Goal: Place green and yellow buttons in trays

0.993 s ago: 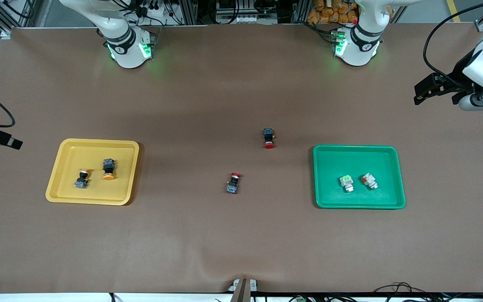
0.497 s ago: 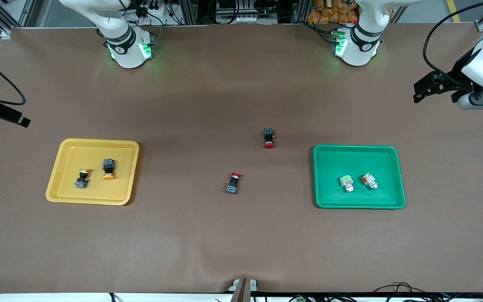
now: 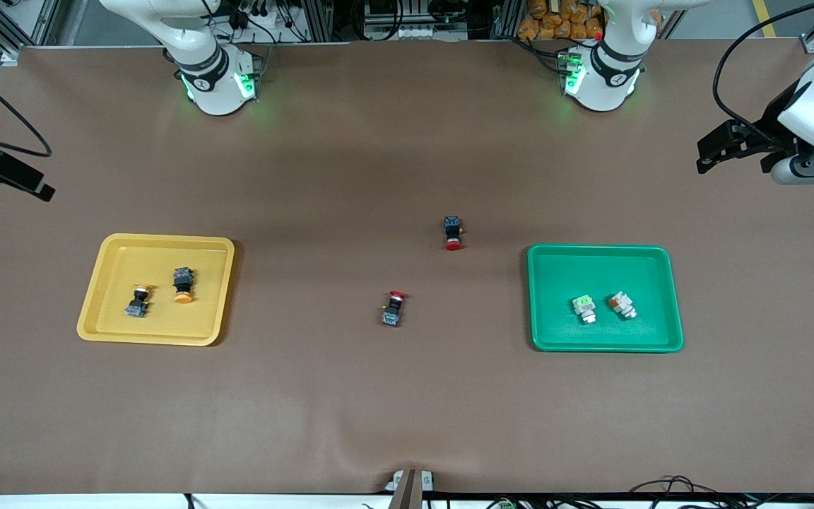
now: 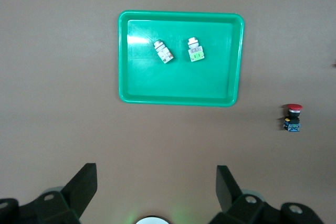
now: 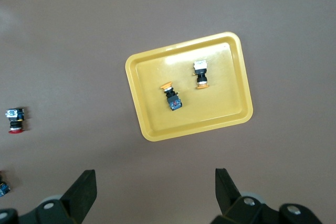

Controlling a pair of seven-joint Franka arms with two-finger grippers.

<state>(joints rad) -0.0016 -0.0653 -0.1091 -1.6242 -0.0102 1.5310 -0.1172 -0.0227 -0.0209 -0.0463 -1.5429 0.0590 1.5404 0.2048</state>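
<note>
We are pulling our right arm away from the work area, and this is the main change. Our right gripper (image 3: 43, 192), at the right arm's end of the table (image 3: 350, 396), is now higher in the front view than one second ago; it is rising and moving outward from the yellow tray (image 3: 99, 283). Our left gripper (image 3: 705, 164) is keeping still and is hanging over the left arm's end of the table, well apart from the green tray (image 3: 672, 283).

In both wrist views our fingers (image 4: 84, 184) are spread apart and released, with nothing between them. The fingers (image 5: 84, 187) of the right gripper are empty too, and the yellow tray is lying well below them.

The two yellow buttons, one (image 3: 181, 284) beside the other (image 3: 138, 302), are resting inside the yellow tray, apart from each other. The two green buttons, one (image 3: 584, 309) just beside the other (image 3: 622, 305), are resting inside the green tray. None of them has moved in the last second.

Two red-capped switches, one (image 3: 453, 232) and another (image 3: 393, 309), are lying on the bare table between the trays, far from any fingers. They are not part of our task, so we are leaving them.

We are judging that the task is finished: all four buttons are sitting in the trays of matching colour, and the retreat of the right arm is only the closing move.
</note>
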